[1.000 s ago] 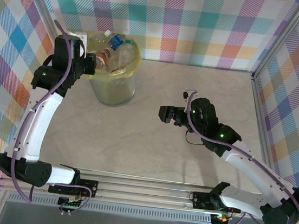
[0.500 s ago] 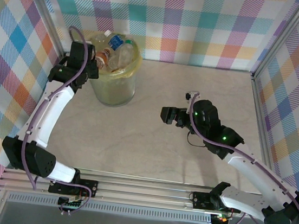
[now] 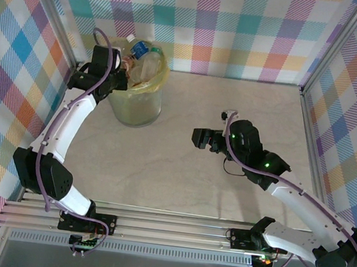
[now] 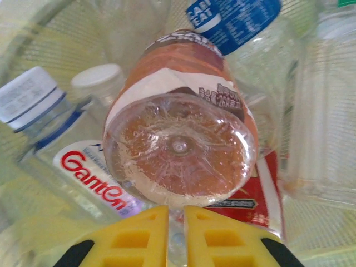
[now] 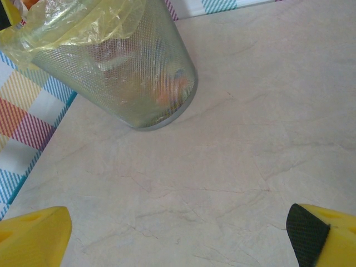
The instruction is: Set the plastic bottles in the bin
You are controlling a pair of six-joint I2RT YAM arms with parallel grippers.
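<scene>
The bottle (image 4: 92,178) at lower left has a white label reading "Ganten" in red letters. A blue label (image 4: 233,16) at the top carries white capitals, cut off, with "EAT" legible. Small print on the orange bottle (image 4: 183,133) and on the red label (image 4: 250,194) is too fine to read.

I count one bin (image 3: 134,105), a round mesh bucket with one yellow-green bag liner (image 3: 162,73). Through the left wrist camera I make out five plastic bottles (image 4: 181,144) inside it:
- one orange-labelled bottle (image 4: 183,67), base toward me
- one clear Ganten bottle (image 4: 89,172)
- one blue-labelled bottle (image 4: 233,16)
- one plain clear bottle (image 4: 322,111) at the right
- one white-capped bottle (image 4: 100,80)

They lie heaped, so I cannot tell the full number. Two robot arms: one left arm (image 3: 68,126), one right arm (image 3: 300,200).
</scene>
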